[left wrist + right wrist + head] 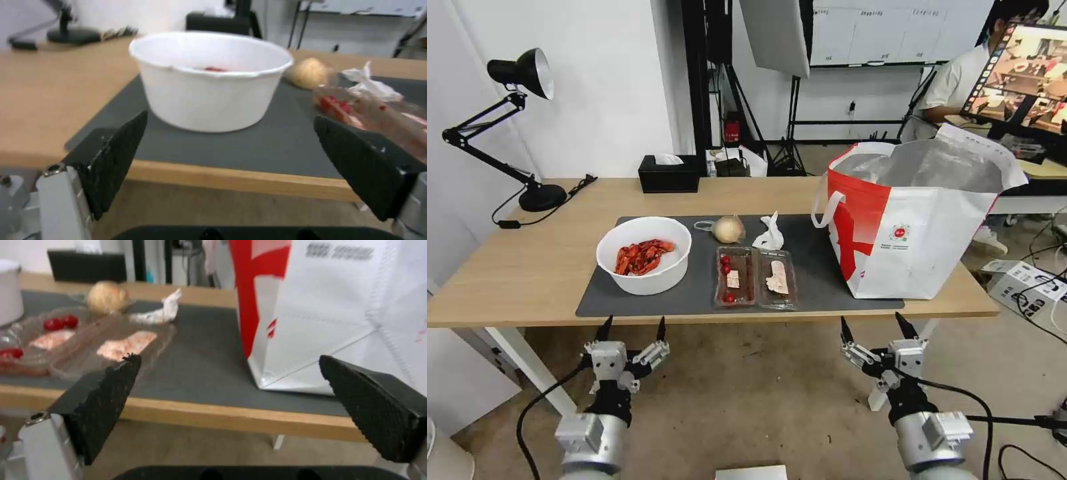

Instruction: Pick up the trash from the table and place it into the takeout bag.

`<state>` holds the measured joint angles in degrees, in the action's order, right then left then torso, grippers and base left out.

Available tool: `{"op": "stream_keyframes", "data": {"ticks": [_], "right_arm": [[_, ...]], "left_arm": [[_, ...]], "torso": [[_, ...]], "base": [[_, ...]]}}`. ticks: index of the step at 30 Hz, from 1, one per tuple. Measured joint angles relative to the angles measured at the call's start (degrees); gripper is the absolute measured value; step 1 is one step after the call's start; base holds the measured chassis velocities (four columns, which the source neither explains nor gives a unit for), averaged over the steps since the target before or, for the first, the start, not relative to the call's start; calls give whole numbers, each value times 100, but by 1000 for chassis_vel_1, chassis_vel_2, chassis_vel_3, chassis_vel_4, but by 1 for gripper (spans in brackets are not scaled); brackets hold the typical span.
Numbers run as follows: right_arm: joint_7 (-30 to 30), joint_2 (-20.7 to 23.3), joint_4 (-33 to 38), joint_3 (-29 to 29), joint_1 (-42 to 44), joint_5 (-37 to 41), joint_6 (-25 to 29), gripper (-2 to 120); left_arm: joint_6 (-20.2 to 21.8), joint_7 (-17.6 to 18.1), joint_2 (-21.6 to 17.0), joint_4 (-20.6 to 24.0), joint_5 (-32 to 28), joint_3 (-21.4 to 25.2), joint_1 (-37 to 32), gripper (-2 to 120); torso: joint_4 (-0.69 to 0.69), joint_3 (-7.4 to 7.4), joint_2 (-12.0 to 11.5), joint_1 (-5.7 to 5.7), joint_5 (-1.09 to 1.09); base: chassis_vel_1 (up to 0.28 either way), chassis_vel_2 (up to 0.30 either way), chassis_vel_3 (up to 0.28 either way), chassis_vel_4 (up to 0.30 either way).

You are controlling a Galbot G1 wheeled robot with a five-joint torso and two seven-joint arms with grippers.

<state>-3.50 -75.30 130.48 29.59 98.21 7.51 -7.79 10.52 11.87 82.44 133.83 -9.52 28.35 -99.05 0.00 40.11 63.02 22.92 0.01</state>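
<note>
Hovering wide-open before the table [527, 267], left gripper [632, 328] and right gripper [879, 328] are needing level approaches toward the trash beside the takeout bag [920, 233].

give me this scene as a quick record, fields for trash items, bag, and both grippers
bowl: white bowl of crayfish shells, left on the mat
tray: clear hinged tray lying open, tomatoes and paper scraps, mid mat
ball: wrapped beige ball behind the tray
tissue: crumpled tissue beside the ball
bag: takeout bag upright, open, on the right
left gripper: open, in front of table edge
right gripper: open, in front of table edge
</note>
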Motion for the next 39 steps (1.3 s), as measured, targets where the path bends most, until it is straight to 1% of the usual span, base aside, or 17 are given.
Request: {"op": "stream_keyframes", "data": {"ticks": [1, 2, 4, 6, 7, 8, 9, 10, 12, 13, 16, 17, 23, 26, 28, 32, 39], "right_arm": [[-60, 293, -29, -35, -119, 142, -140, 100], [-60, 293, -29, -35, -119, 142, -140, 100], [-82, 528, -92, -92, -237, 317, -226, 100], [-123, 846, -214, -176, -474, 620, -371, 100], [-123, 846, -214, -176, -474, 620, -371, 100], [-142, 1023, -288, -225, -604, 802, -428, 100], [-129, 1068, -327, -277, -674, 950, -311, 100], [-129, 1068, -327, -277, -674, 950, -311, 100], [-77, 1077, -411, -392, -819, 1330, -17, 100], [-77, 1077, -411, -392, -819, 1330, -17, 100], [-35, 1031, -460, -506, -888, 1683, 185, 100], [-35, 1031, -460, -506, -888, 1683, 185, 100], [-33, 963, -476, -544, -899, 1943, 232, 100], [-33, 958, -477, -533, -894, 2003, 236, 100], [-33, 951, -477, -522, -885, 2061, 239, 100], [-36, 941, -493, -522, -888, 2104, 241, 100], [-44, 929, -512, -525, -888, 2181, 241, 100]], "left_arm": [[165, 253, -80, 36, -213, -68, 96, 100], [165, 253, -80, 36, -213, -68, 96, 100], [142, 330, -126, 37, -296, -82, 141, 100], [64, 335, -135, 37, -306, -81, 147, 100], [64, 335, -135, 37, -306, -81, 147, 100], [2, 335, -136, 48, -310, -66, 145, 100], [-34, 336, -136, 75, -310, -46, 141, 100], [-34, 336, -136, 75, -310, -46, 141, 100], [-97, 325, -149, 88, -303, -23, 142, 100], [-97, 325, -149, 88, -303, -23, 142, 100], [-195, 271, -139, 34, -212, -26, 137, 100], [-195, 271, -139, 34, -212, -26, 137, 100], [-402, 50, -88, -70, 252, -96, 38, 100], [-459, -13, -84, -80, 314, -101, 25, 100], [-596, -127, -89, -112, 413, -82, 14, 100], [-698, -211, -91, -154, 505, -58, -6, 100], [-730, -237, -77, -217, 636, -60, -49, 100]], "torso": [[2, 0, 0, 1, 0], [2, 0, 0, 1, 0], [-3, 0, 0, 0, 0], [-1, 0, 0, 0, 0], [-1, 0, 0, 0, 0], [3, 0, 0, 1, -1], [-1, 0, 0, 1, 0], [-1, 0, 0, 1, 0], [-1, 0, 0, 0, 0], [-1, 0, 0, 0, 0], [0, 0, 0, 1, -1], [0, 0, 0, 1, -1], [0, 0, 0, 0, -1], [0, 0, 0, 0, -1], [-1, 0, 0, 0, -1], [0, 0, 0, 0, -1], [0, 0, 0, -1, -1]], "base": [[0, 0, 0, 0], [0, 0, 0, 0], [0, 0, 0, 0], [0, 0, 0, 0], [0, 0, 0, 0], [0, 0, 0, 0], [0, 0, 0, 0], [0, 0, 0, 0], [0, 0, 0, 0], [0, 0, 0, 0], [0, 0, 0, 0], [0, 0, 0, 0], [0, 0, 0, 0], [0, 0, 0, 0], [0, 0, 0, 0], [0, 0, 0, 0], [0, 0, 0, 0]]}}
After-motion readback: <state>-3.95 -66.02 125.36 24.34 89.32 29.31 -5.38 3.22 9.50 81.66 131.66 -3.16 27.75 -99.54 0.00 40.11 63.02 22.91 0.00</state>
